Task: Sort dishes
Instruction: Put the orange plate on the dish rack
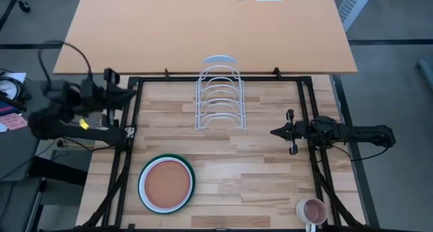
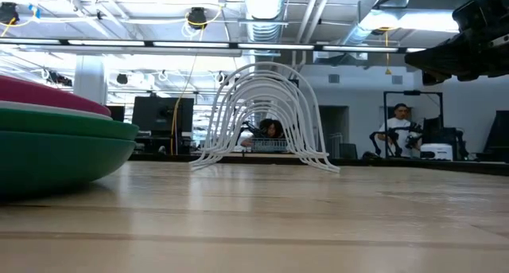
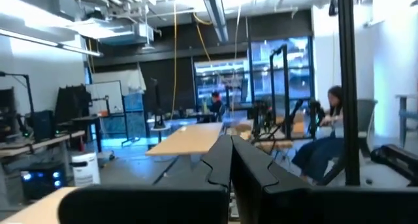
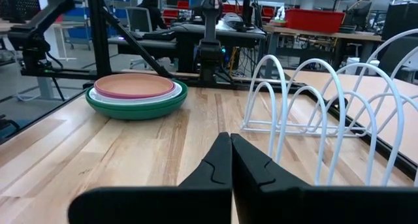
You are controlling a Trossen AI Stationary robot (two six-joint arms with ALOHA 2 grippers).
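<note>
Wooden table [image 1: 257,184] with a stack of plates, a wire rack and two arms.

Four plates sit nested near the table's front left: the pink-rimmed terracotta plate [image 1: 165,182] on top, then the white plate [image 1: 144,191], with two dark green plates [image 4: 137,108] at the bottom. Behind them, toward the middle back, the empty white wire rack [image 1: 220,97] stands upright, well apart from the stack. A small pink mug [image 1: 312,210] rests at the front right corner. Over the left edge, the left gripper [image 3: 230,160] has its fingers pressed together, holding nothing. At the right side, the right gripper [image 4: 230,157] points toward the rack, fingers likewise closed and empty. People sit at desks in the room beyond.
</note>
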